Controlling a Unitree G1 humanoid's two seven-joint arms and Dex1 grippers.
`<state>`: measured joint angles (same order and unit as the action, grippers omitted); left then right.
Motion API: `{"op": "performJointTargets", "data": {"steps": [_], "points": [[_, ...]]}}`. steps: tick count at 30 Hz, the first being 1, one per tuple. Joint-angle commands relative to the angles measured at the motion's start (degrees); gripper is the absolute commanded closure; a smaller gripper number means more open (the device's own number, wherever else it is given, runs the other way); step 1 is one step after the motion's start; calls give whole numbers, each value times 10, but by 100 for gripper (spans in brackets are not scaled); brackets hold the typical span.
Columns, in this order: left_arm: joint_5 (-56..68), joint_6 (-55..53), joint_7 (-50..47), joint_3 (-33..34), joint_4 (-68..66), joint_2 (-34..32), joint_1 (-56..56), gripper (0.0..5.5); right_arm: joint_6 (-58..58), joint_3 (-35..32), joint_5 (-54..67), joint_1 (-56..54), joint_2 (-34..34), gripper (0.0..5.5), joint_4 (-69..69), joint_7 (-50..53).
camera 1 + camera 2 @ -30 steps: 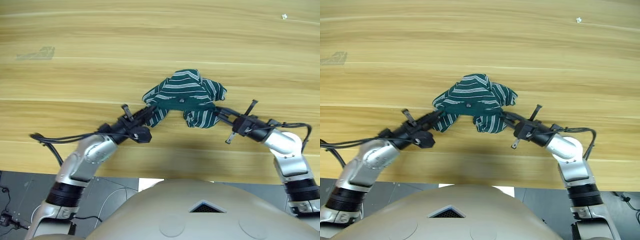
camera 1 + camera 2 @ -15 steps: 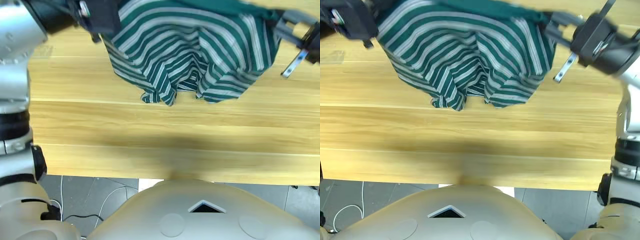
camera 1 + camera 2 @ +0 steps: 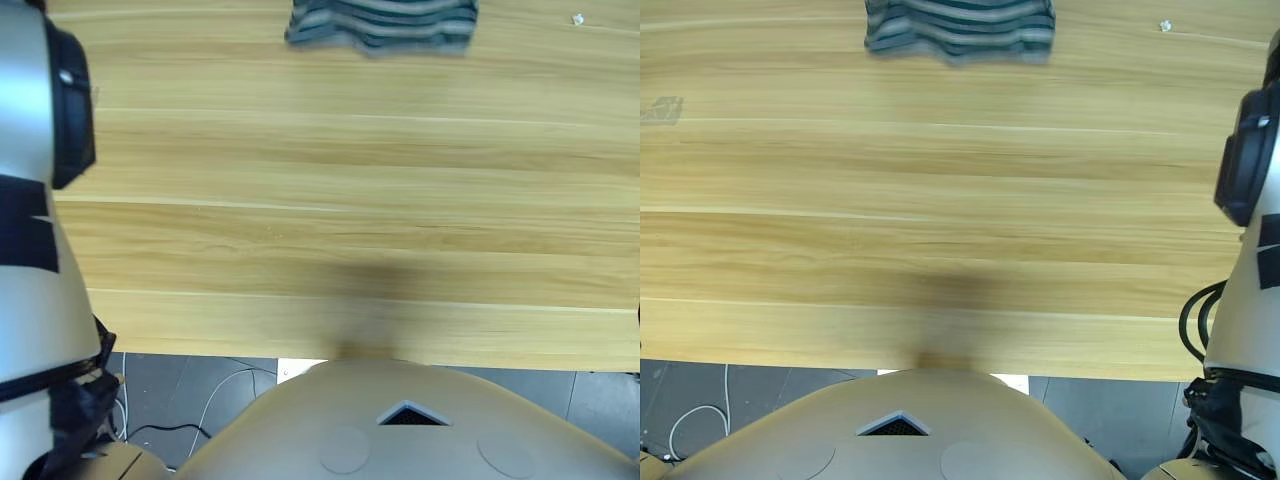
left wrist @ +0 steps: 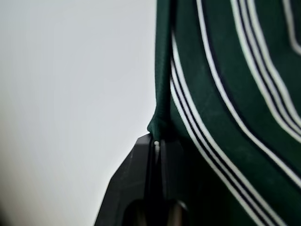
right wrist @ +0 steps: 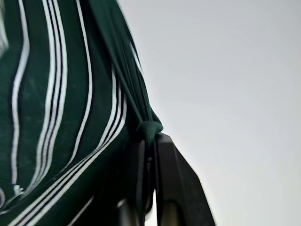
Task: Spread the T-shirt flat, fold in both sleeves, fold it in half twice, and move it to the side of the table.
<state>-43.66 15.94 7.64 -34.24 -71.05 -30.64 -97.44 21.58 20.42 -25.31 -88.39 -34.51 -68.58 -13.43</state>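
T-shirt [image 3: 381,24]: dk green w/ thin white stripes. Lower part shows at top edge of eye views, blurred, over far side of desk. Can't tell if hem touches the wood.
left end effector [image 4: 156,142]: pinched tight on a bunched edge of the T-shirt. Cloth gathers into a small knot right at the tips, then runs taut away. Black fingers [image 4: 134,165] pressed together, no gap seen.
right end effector [image 5: 149,137]: clamped on a rolled edge of the T-shirt. Fabric bunches at the tips, w/ the striped panel spreading off to one side. Fingers [image 5: 175,172] closed w/ cloth between.
left arm [image 3: 40,200]: raised along left edge of eye view, silver w/ black joint band.
right arm [image 3: 1252,190]: raised along right edge, silver w/ black band. A black cable loop [image 3: 1185,318] hangs beside it lower down.
desk [image 3: 300,200]: light wood, long planks running side to side, grain visible. Near edge crosses lower part of eye views.
speck [image 3: 577,19]: tiny white bit on far right of desk, near the T-shirt but apart from it.
grey mark [image 3: 662,108]: faint smudge on desk, far left.
floor [image 3: 700,390]: dk grey, below desk's near edge. A white cable [image 3: 726,385] lies on it at left.
backdrop in wrist views: plain pale grey, no detail. Can't tell wall or ceiling.
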Motion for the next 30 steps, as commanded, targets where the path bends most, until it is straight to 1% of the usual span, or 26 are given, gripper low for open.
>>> {"op": "performJointTargets", "data": {"steps": [1,4,6,8,9,10,12,14,16,17,20,22,24,26,27,30], "points": [[-22,-32,-18,-5,-58,-45,10,549,-3,3,-31,-5,-39,546,-57,37],[-7,46,45,-5,-52,-41,64,549,33,18,-47,42,-29,546,-63,12],[8,113,98,-4,-34,-43,128,549,90,48,-67,117,-20,546,-49,-12],[31,174,137,-1,7,-53,209,549,164,61,-58,222,-19,546,-10,-56],[47,207,154,0,52,-67,274,549,201,72,-48,293,-28,546,40,-78],[73,235,175,3,126,-90,366,549,230,76,-25,380,-40,546,109,-106],[103,261,184,10,282,-148,543,549,244,70,32,530,-76,546,255,-152],[138,245,185,44,408,-196,663,549,217,35,93,615,-113,546,374,-186],[166,211,188,103,523,-239,747,549,170,-13,164,671,-148,546,483,-214],[177,194,192,126,562,-249,774,549,147,-31,187,688,-156,546,521,-221],[227,140,214,239,734,-292,875,549,84,-94,220,779,-199,546,715,-231],[238,103,242,311,863,-304,955,549,41,-126,253,850,-229,546,848,-253],[244,70,277,346,969,-307,1023,549,12,-137,261,906,-251,546,931,-276],[236,51,313,363,1048,-306,1099,549,-11,-119,255,964,-278,546,980,-312],[239,41,325,366,1070,-304,1125,549,-17,-110,251,983,-284,546,995,-326],[230,24,343,361,1088,-286,1185,549,-48,-86,239,992,-264,546,1022,-343]]}}
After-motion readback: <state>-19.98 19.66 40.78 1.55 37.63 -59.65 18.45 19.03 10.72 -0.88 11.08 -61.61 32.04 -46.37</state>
